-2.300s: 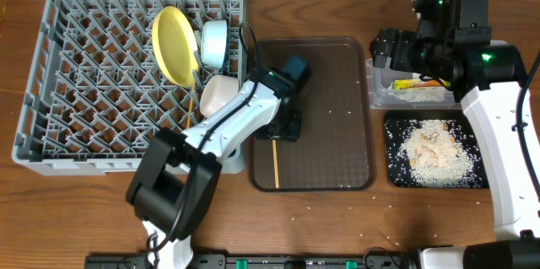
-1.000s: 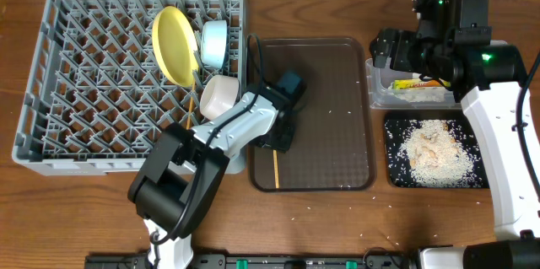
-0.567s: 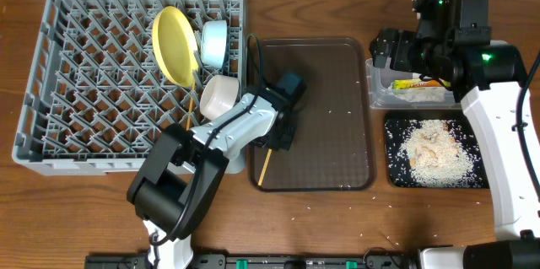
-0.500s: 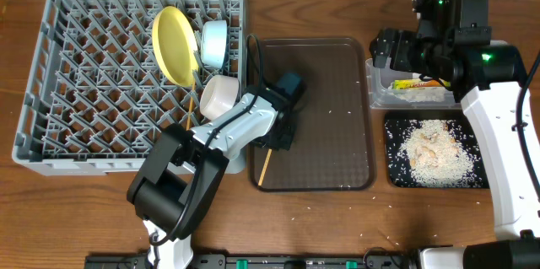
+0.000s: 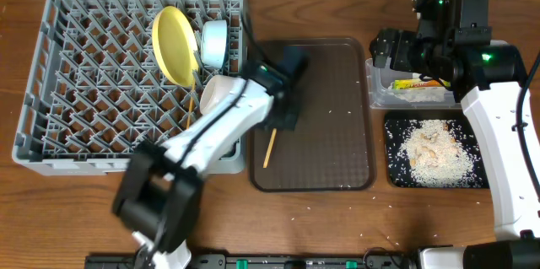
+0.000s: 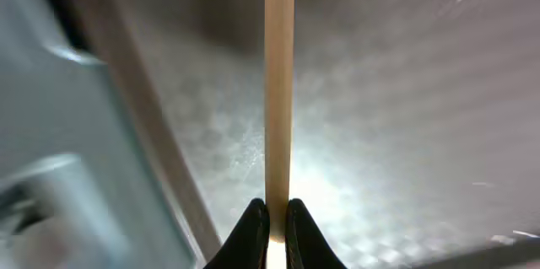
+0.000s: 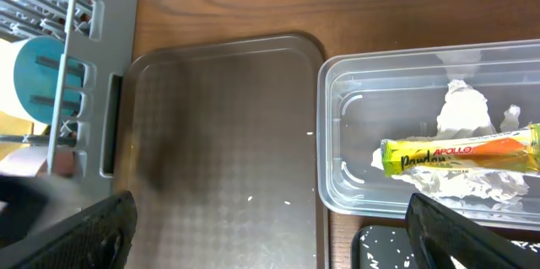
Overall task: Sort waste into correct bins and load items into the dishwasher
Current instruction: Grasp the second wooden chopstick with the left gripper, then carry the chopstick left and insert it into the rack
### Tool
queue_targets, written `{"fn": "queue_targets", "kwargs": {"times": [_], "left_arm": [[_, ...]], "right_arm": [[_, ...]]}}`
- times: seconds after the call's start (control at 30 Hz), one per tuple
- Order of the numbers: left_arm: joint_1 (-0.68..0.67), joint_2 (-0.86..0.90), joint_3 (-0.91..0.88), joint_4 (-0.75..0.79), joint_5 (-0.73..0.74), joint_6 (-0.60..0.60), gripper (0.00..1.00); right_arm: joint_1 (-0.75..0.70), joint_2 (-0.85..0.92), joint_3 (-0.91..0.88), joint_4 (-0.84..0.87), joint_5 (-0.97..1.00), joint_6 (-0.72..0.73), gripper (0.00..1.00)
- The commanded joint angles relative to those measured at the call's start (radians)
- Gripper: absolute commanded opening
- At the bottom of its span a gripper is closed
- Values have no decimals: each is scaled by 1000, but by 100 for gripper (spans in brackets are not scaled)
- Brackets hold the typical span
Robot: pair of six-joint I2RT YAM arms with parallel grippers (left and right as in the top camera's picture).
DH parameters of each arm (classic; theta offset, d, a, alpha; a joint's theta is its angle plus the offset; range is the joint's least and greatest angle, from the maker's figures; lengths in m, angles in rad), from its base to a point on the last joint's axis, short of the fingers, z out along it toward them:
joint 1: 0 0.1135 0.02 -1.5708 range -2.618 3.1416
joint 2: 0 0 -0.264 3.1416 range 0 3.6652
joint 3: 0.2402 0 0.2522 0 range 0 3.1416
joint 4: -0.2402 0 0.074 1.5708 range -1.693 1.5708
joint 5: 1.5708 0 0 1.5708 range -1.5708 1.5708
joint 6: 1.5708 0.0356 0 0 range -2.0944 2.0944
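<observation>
My left gripper point(image 5: 283, 120) is shut on a wooden chopstick point(image 5: 269, 147) and holds it tilted above the brown tray point(image 5: 337, 168); in the left wrist view the chopstick point(image 6: 279, 83) runs up from the jaws point(image 6: 273, 223). The grey dish rack point(image 5: 84, 92) holds the yellow plate point(image 5: 171, 45), the light blue bowl point(image 5: 213, 40) and the white bowl point(image 5: 218, 94). My right gripper point(image 7: 270, 244) is open and empty, hovering by the clear container point(image 5: 373, 88), which holds the green-and-yellow wrapper point(image 7: 460, 156). Rice scraps point(image 5: 434, 153) lie on the black tray point(image 5: 393, 176).
Loose rice grains are scattered on the wooden table near the front edge point(image 5: 337, 210). Crumpled white paper point(image 7: 464, 113) lies under the wrapper in the clear container. The rack's edge point(image 7: 97, 67) borders the brown tray on the left.
My left gripper has lifted the chopstick off the brown tray and moved it up and slightly away from me; the chopstick went from lying straight to tilted. The right arm has not moved.
</observation>
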Motion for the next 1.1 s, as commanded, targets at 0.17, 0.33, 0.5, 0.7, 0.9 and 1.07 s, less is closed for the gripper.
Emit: {"fn": "queue_targets", "kwargs": {"times": [0.17,0.33,0.5,0.7,0.9,1.07], "left_arm": [[135,-250,79,-130,-79,29,7],[255,-300,79,-213,-196,79,8],[357,-282,32,-196,-240,219,8],[458,-236,-26,-146,-271,227,8],[493,-178,-41,-125,-270,231,8],[493,-137,-41,-125,-267,230,9]], "right_arm": [[6,3,10,2,2,-5,99],[6,3,10,2,2,-5,99],[6,3,10,2,2,-5,99],[6,3,10,2,2,-5,99],[6,3,10,2,2,-5,99],[6,3,10,2,2,-5,99]]}}
